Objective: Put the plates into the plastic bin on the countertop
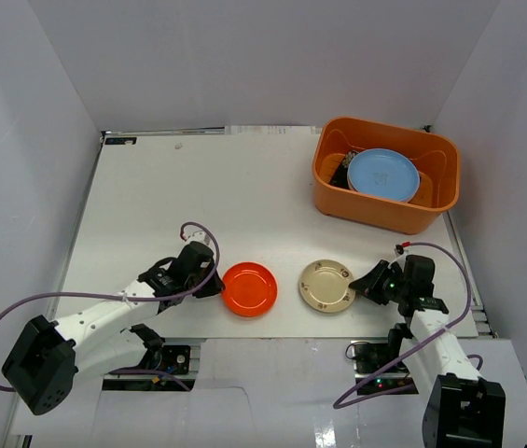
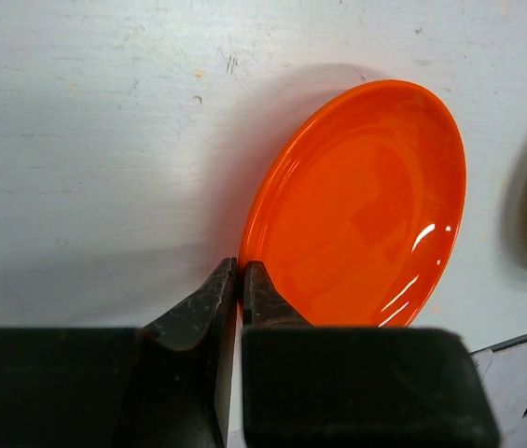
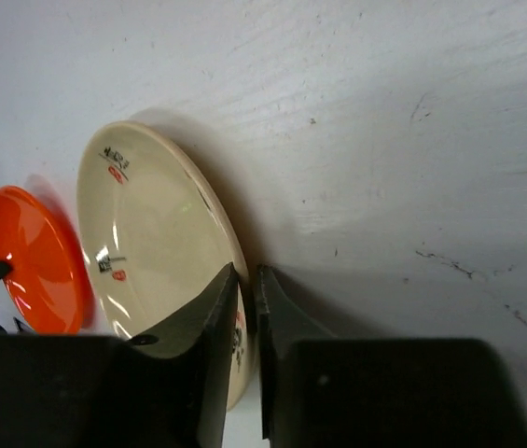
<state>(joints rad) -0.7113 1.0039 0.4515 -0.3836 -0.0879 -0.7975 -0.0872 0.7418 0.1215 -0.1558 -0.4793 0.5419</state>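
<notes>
White table, white walls on three sides. Near edge, left to right: left gripper pinched narrow on red-orange plate rim; cream plate, rim nipped by right gripper. Far right corner: plastic bin holds light blue plate; dark item beneath, mostly hidden.

Lab rig: white walls enclose white countertop

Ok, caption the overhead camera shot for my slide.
Left gripper grips the red-orange plate, right gripper the cream plate; light blue plate in the orange bin.
</notes>
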